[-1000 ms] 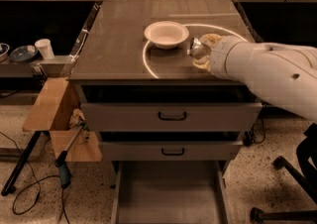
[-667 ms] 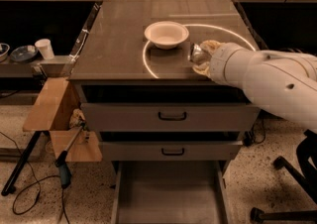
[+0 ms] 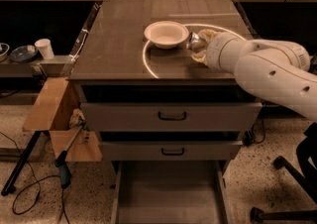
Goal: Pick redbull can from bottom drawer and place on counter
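The redbull can (image 3: pixel 195 41), small and silvery, is over the counter (image 3: pixel 119 44) just right of the white bowl (image 3: pixel 166 34). My gripper (image 3: pixel 200 45) reaches in from the right on the white arm (image 3: pixel 267 69) and is shut on the can, with pale fingers (image 3: pixel 207 34) above and below it. I cannot tell whether the can rests on the counter or hangs just above it. The bottom drawer (image 3: pixel 168 193) is pulled out at the foot of the cabinet, and its flat grey floor is bare.
Two shut grey drawers with black handles (image 3: pixel 172 116) sit under the counter. A wooden box (image 3: pixel 52 106) and a tool with cables (image 3: pixel 64 161) lie at the left. A white cup (image 3: pixel 45 48) stands on a side shelf. A chair base (image 3: pixel 282 208) is at the lower right.
My arm has moved a little to the left, carrying the can closer to the white bowl. The bowl and the drawers have not moved.
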